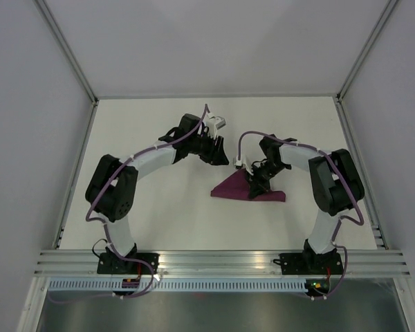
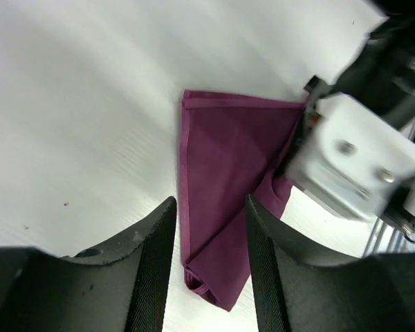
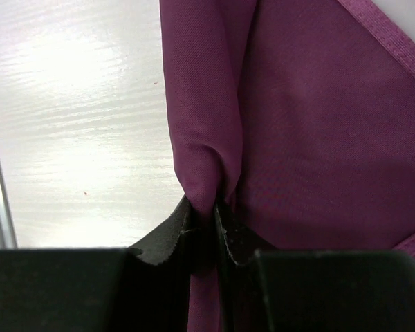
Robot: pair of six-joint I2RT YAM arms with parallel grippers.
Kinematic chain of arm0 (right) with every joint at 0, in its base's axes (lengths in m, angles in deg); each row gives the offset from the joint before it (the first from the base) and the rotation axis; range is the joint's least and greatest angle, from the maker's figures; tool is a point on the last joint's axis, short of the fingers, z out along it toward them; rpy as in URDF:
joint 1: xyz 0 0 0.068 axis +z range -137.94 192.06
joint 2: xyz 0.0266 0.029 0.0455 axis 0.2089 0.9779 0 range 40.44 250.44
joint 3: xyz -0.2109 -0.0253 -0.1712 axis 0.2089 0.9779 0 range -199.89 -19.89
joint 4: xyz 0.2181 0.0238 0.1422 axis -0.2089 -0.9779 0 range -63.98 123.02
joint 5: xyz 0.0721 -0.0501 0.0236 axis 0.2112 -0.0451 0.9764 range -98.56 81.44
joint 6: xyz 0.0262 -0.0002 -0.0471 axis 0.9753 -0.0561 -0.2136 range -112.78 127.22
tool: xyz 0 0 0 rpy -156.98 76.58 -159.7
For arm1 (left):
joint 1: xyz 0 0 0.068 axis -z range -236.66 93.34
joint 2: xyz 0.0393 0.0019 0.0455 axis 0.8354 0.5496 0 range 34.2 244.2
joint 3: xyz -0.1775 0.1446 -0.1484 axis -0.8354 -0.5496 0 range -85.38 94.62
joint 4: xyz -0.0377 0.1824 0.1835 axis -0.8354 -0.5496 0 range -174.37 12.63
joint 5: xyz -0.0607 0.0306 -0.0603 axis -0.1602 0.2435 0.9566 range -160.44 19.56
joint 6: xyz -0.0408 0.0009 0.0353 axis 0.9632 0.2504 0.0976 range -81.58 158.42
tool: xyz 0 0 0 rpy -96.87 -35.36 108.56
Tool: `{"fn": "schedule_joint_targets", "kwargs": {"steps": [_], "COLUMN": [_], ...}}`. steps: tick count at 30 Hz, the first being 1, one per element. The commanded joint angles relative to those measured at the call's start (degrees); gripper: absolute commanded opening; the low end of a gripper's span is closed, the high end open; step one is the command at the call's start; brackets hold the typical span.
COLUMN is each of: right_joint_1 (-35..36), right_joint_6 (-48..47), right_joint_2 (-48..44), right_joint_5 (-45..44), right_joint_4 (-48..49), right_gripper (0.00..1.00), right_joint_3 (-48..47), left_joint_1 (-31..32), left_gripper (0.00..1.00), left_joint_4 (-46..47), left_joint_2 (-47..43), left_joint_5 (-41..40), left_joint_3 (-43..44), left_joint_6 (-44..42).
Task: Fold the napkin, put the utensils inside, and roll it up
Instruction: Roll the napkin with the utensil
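Note:
The purple-maroon napkin (image 1: 228,189) lies folded into a flat wedge on the white table, right of centre. My right gripper (image 1: 257,181) stands on its middle, shut on a pinched-up ridge of cloth; in the right wrist view the right gripper (image 3: 206,207) clamps this gather of the napkin (image 3: 318,124). My left gripper (image 1: 223,156) hovers just behind the cloth, apart from it. In the left wrist view the left gripper (image 2: 211,204) is open with nothing between its fingers, and the napkin (image 2: 228,159) lies flat below, one corner curled under. No utensils are in view.
The right arm's white wrist housing (image 2: 353,166) sits close to the left gripper's right side. Grey enclosure walls border the table (image 1: 152,124) on three sides, and an aluminium rail (image 1: 221,261) runs along the near edge.

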Motion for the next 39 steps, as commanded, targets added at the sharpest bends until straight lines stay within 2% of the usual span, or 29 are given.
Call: {"fn": "schedule_joint_targets", "kwargs": {"steps": [1, 5, 10, 18, 21, 22, 24, 31, 39], "right_joint_1": [-1.6, -2.57, -3.45, -4.24, -4.33, -4.33, -4.24, -4.33, -4.5], "right_joint_6": [-6.58, -7.29, -7.03, -5.36, -5.09, -5.0, -5.0, -4.92, -5.0], "right_joint_2": [7.56, 12.49, 17.76, 22.52, 24.1, 24.8, 25.59, 27.18, 27.88], "right_joint_5": [-0.51, -0.08, 0.19, -0.25, -0.34, -0.34, -0.42, -0.95, -1.39], "right_joint_4": [-9.12, -14.21, -16.95, -19.59, -20.55, -20.82, -21.52, -22.31, -23.19], "right_gripper": [0.11, 0.11, 0.11, 0.11, 0.11, 0.11, 0.11, 0.11, 0.11], "right_joint_3": [-3.23, -9.37, -14.31, -20.46, -21.87, -22.22, -23.1, -24.6, -25.56], "left_joint_1": [0.59, 3.04, 12.62, 27.99, 30.9, 31.35, 31.97, 31.97, 31.97], "left_gripper": [0.5, 0.51, 0.53, 0.55, 0.55, 0.61, 0.66, 0.69, 0.69], "left_joint_4": [11.79, 16.81, 21.48, 20.6, 21.47, 21.83, 23.49, 29.47, 29.04], "left_joint_2": [-8.2, -14.18, -18.14, -11.21, -7.79, -7.07, -5.14, -1.27, 2.95], "left_joint_5": [-6.93, -12.9, -25.3, -39.35, -41.82, -42.1, -42.54, -42.1, -38.76], "left_joint_3": [-7.43, -14.66, -20.91, -18.54, -17.31, -16.96, -16.78, -17.75, -17.22], "left_joint_6": [4.11, 1.67, -6.25, -22.33, -27.25, -28.4, -31.04, -36.23, -37.11]}}
